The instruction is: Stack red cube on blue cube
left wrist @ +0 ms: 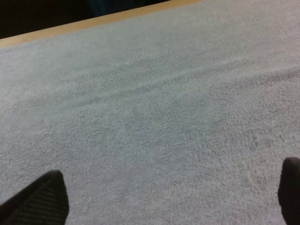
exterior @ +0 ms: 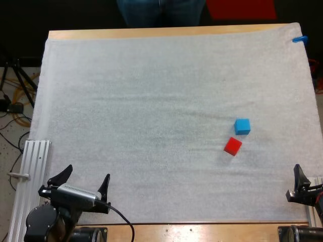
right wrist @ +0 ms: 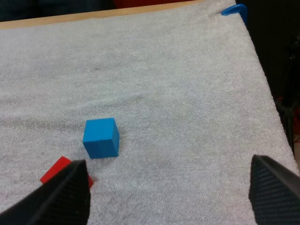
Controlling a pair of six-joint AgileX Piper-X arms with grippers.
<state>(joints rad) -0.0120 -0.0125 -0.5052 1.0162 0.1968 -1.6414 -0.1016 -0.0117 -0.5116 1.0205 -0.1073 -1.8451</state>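
The blue cube (exterior: 242, 126) rests on the white mat right of centre, with the red cube (exterior: 232, 146) just in front of it and slightly left, the two apart. My left gripper (exterior: 83, 182) stands open at the mat's near left edge, far from both cubes. My right gripper (exterior: 308, 184) sits at the near right edge. From the right wrist, the blue cube (right wrist: 100, 137) lies ahead on the mat and the red cube (right wrist: 58, 169) peeks out beside one finger (right wrist: 63, 194); the fingers stand wide apart, nothing between them. In the left wrist view the fingers (left wrist: 40, 199) are spread over bare mat.
A person stands beyond the table's far side (exterior: 161, 11). A metal rail (exterior: 30, 171) runs along the table's near left edge. The wooden table edge (exterior: 166, 32) borders the mat at the far side.
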